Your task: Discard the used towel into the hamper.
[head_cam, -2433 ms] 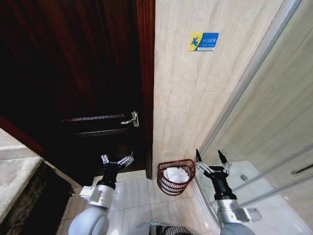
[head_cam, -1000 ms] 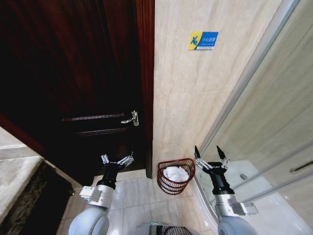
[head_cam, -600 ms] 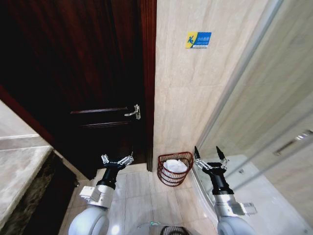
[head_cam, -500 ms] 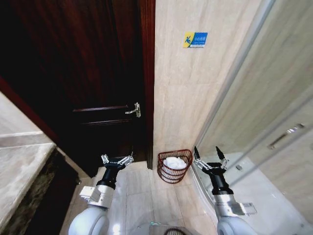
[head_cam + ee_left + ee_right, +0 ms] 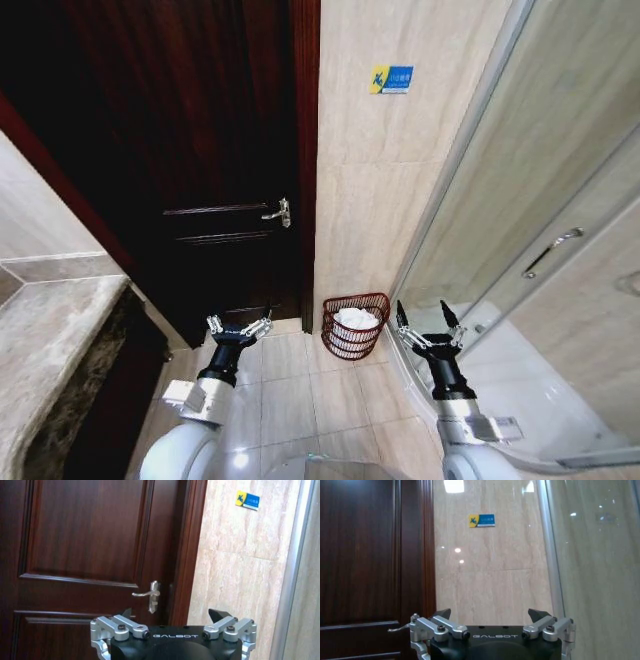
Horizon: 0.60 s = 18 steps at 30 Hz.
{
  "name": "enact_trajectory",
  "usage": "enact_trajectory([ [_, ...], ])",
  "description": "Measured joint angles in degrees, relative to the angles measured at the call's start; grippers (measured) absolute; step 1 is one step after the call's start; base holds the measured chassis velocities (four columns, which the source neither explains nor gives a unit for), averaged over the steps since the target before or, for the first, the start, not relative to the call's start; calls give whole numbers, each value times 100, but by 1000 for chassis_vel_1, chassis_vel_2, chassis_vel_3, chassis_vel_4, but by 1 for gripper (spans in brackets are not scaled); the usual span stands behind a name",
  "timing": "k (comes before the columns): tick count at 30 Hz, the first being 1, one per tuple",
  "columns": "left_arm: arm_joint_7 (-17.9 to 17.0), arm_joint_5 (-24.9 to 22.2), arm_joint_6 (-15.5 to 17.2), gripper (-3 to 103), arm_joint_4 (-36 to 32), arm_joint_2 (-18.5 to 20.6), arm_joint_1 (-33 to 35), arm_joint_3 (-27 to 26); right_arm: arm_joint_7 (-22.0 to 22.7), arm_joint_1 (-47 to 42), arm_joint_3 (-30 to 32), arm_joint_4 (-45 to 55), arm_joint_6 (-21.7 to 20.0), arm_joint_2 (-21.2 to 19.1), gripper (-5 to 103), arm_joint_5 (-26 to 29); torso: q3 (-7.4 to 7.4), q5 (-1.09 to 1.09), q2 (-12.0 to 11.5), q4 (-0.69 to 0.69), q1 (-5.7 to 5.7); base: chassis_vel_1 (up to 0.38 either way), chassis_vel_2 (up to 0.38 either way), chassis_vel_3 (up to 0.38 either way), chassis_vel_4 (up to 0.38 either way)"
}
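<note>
I see the white towel (image 5: 354, 318) lying in the hamper (image 5: 355, 326); my left tool (image 5: 239, 326) and right tool (image 5: 423, 319) hover spread wide, holding nothing.

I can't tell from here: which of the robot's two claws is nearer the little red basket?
The right gripper. It hangs open just beside the hamper, which holds a white towel; the left gripper, also open, sits farther off, before the dark door.

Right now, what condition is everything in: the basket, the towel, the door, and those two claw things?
Hamper: upright on the floor, against the wall.
Towel: white, bunched inside the hamper.
Door: closed.
Left gripper: jaws open, empty.
Right gripper: jaws open, empty.
</note>
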Motion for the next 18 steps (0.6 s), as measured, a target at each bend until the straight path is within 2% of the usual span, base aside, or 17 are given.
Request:
enact_trajectory([
  [6, 0, 0, 0, 100, 0, 0, 1, 0, -27, 14, -1, -23, 30, 1, 100, 6, -3, 0, 3, 0, -10, 86, -76, -73, 79],
  [16, 0, 0, 0, 100, 0, 1, 2, 0, -41, 5, 0, -34, 110, 2, 100, 14, -4, -2, 6, -1, -13, 198, -191, -201, 194],
  [18, 0, 0, 0, 100, 0, 0, 3, 0, -39, 12, 1, -52, 175, 2, 100, 19, -3, 4, 6, 0, -9, 253, -254, -243, 239],
])
